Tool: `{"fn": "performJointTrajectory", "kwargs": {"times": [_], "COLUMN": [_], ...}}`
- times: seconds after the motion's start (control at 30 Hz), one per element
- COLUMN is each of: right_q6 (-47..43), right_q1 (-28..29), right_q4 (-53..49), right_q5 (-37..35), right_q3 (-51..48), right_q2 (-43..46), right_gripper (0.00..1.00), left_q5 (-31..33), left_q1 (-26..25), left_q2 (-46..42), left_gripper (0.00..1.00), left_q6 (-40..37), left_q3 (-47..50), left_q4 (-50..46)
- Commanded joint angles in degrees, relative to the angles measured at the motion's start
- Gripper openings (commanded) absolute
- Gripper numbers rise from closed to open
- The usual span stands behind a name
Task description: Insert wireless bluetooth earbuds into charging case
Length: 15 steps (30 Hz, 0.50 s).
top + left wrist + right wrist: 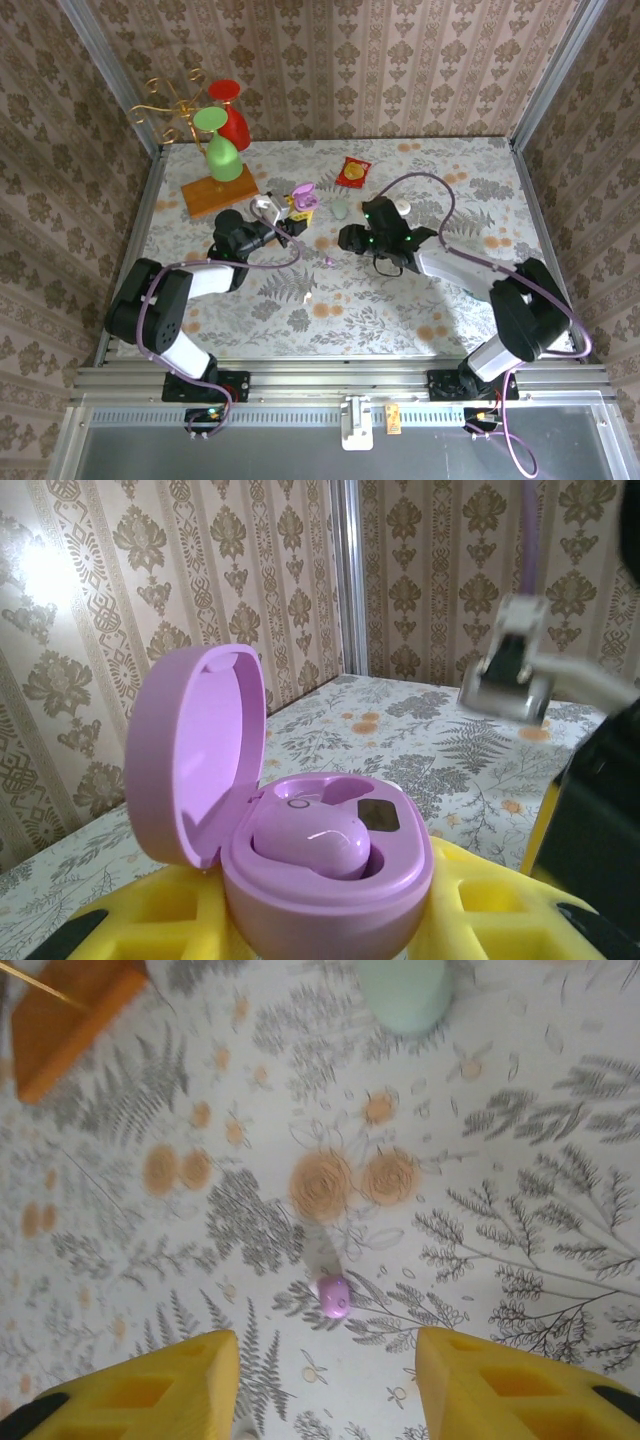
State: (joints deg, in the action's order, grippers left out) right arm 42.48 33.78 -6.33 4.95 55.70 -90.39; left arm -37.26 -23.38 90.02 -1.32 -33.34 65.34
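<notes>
My left gripper (pixel 320 920) is shut on the lilac charging case (pixel 330 880), whose lid (pixel 195 750) stands open. One lilac earbud (pixel 315 845) sits in a well of the case. From above, the left gripper (pixel 288 214) holds the case (pixel 305 195) just above the table's middle. A second lilac earbud (pixel 333 1296) lies loose on the table, just ahead of my right gripper (pixel 325 1352), between its yellow fingers (pixel 160 1390). The right gripper (pixel 350 238) is open and holds nothing. It hovers just up and right of that earbud (pixel 330 261).
A pale green case (pixel 341 210) stands behind the right gripper and also appears from the wrist (pixel 403 990). A red-and-yellow packet (pixel 353 171) lies further back. A wooden base (pixel 218 192) with a gold rack and red and green glasses (pixel 222 150) stands at the back left.
</notes>
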Motion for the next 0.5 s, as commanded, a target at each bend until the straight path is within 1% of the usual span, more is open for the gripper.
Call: {"fn": "performJointTrajectory", "kwargs": {"times": [0.0,0.07,0.13,0.23,0.37,0.47], "right_q6": [1.8,2.3,2.5,1.5,-0.9,-2.1], "right_q1": [-0.2,-0.1,0.4,0.8,0.6,0.5], "right_q4": [0.9,1.5,2.1,1.8,-0.4,-1.8], "right_q5": [5.3,9.0,11.2,12.1,10.9,12.9], "right_q3": [3.6,5.3,6.8,9.3,13.3,16.4], "right_q2": [-5.2,-8.4,-10.8,-14.2,-18.5,-21.9], "right_gripper": [0.48,0.47,0.47,0.47,0.47,0.47], "left_q5": [-0.4,-0.3,-0.2,-0.3,-0.5,-0.4], "left_q1": [0.1,0.2,0.1,0.1,0.1,0.1], "left_q2": [-1.8,-2.3,-2.7,-3.1,-3.3,-4.0], "left_gripper": [0.24,0.24,0.24,0.24,0.23,0.23], "left_q6": [-0.7,-0.7,-0.8,-0.8,-0.5,-0.8], "left_q3": [0.8,1.0,1.2,1.3,1.4,1.4], "left_q4": [0.0,0.0,-0.3,-0.6,-0.6,-1.7]}}
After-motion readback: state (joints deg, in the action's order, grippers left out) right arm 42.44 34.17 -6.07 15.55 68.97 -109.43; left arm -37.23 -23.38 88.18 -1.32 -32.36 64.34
